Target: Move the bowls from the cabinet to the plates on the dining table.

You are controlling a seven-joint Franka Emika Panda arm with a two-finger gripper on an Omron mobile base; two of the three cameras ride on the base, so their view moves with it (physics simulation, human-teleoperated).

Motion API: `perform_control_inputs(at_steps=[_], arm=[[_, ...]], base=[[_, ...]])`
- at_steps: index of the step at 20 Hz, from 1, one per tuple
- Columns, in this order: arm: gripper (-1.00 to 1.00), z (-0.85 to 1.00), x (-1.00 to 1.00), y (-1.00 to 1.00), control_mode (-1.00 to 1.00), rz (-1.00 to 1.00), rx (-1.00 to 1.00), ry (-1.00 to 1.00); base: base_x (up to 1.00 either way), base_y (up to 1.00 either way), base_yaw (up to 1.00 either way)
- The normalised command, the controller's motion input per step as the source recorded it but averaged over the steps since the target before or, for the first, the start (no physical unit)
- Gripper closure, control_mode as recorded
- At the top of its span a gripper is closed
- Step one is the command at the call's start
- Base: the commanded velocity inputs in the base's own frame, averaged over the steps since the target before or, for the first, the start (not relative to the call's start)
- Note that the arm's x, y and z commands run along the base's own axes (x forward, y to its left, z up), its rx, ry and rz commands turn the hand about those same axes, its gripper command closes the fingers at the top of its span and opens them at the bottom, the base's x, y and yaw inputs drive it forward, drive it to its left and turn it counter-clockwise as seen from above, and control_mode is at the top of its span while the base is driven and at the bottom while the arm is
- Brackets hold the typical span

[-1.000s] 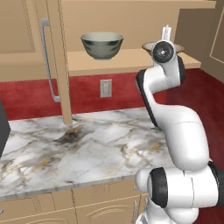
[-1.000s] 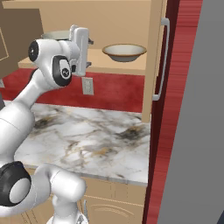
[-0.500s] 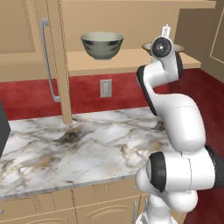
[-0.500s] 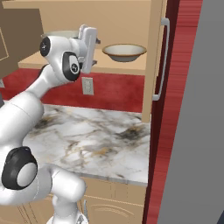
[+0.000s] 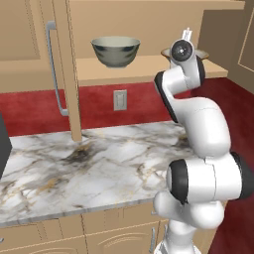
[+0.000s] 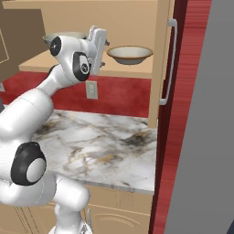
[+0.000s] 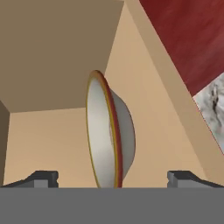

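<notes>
The cabinet [image 5: 149, 69] hangs open above the marble counter [image 5: 99, 163], its door [image 6: 164, 59] with a silver bar handle [image 6: 171, 59] swung out on the right. The white arm [image 5: 198, 124] rises from the near side and reaches up to the shelf. The grey-green bowl [image 5: 115, 50] sits upright on the left part of the shelf. The tan bowl [image 6: 130, 54] sits on the right part, well apart from the first. The gripper [image 7: 113, 178] faces the tan bowl close up, fingers [image 7: 43, 178] spread wide apart on either side of its rim, not touching it. A wall outlet [image 5: 119, 99] sits on the red wall below the shelf.
</notes>
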Motion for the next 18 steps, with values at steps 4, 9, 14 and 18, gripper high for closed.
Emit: perform_control_inputs(at_steps=[4, 9, 14, 18], arm=[[-1.00, -0.09, 0.31, -0.05, -1.00, 0.00, 0.02, 0.00], [-1.00, -0.07, 0.30, -0.01, -1.00, 0.00, 0.01, -0.01], [-1.00, -0.06, 0.35, 0.00, -1.00, 0.00, 0.01, -0.02], [-1.00, -0.10, 0.38, 0.00, -1.00, 0.00, 0.01, -0.01]], base=[[0.00, 0.00, 0.00], [0.00, 0.00, 0.00], [0.00, 0.00, 0.00], [0.00, 0.00, 0.00]])
